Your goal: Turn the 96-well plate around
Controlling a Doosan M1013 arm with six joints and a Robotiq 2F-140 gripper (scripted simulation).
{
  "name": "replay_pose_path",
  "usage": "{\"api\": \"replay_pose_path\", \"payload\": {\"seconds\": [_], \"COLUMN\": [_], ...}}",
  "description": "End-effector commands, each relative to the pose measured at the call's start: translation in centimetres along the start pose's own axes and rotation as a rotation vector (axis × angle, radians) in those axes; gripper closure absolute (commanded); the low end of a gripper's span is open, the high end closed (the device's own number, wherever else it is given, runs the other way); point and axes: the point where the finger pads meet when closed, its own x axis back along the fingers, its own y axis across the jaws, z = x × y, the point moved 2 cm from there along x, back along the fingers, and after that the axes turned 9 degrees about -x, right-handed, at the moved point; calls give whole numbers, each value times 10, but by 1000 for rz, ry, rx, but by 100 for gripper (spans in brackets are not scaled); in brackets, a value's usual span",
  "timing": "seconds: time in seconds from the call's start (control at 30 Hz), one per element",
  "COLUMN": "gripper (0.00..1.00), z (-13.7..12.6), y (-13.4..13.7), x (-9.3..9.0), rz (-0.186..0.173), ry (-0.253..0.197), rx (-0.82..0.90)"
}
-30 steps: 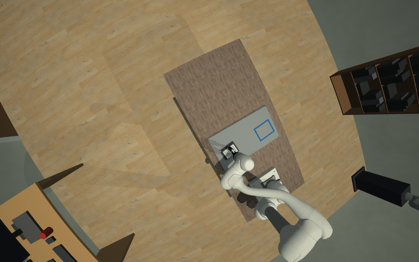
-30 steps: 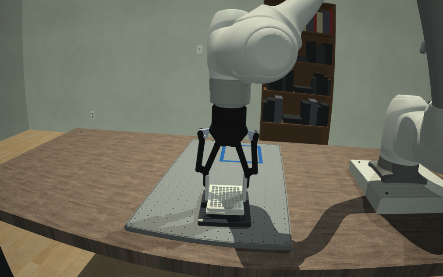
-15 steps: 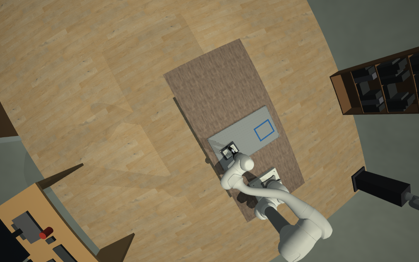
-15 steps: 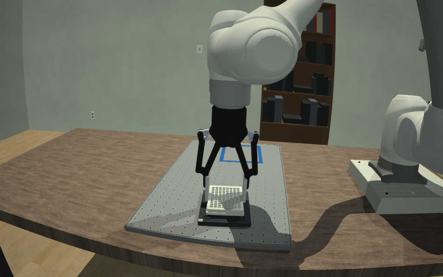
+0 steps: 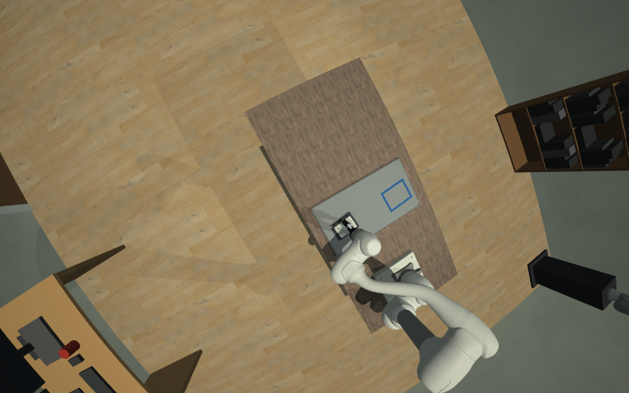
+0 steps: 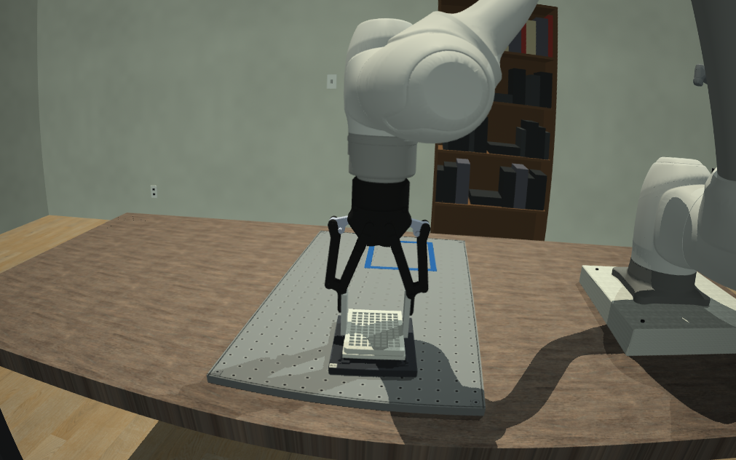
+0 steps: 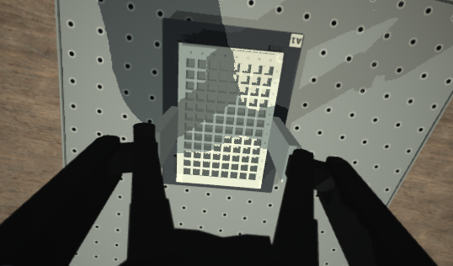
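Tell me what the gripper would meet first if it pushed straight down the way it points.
The gripper, shut on the 96-well plate, points straight down; the dark plate nest N1 directly beneath would likely meet plate or fingertips first.

White 96-well plate (image 7: 224, 115) flat in dark nest N1 (image 7: 169, 67), blue-taped B1 (image 6: 368, 260) apart.

You get even, soft light, sharp focus. The arm (image 6: 416, 74) throws hard shadows across the deck (image 6: 450, 377) and table (image 6: 130, 285); the gripper (image 7: 224, 143) reads near-black. Fisheye bends the edges.
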Motion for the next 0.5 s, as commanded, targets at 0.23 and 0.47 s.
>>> {"api": "replay_pose_path", "payload": {"seconds": [0.23, 0.47], "gripper": [100, 100], "z": [-1, -1], "y": [-2, -2], "x": [-6, -7], "rz": [5, 5], "ry": [0, 0], "rx": [3, 3]}}
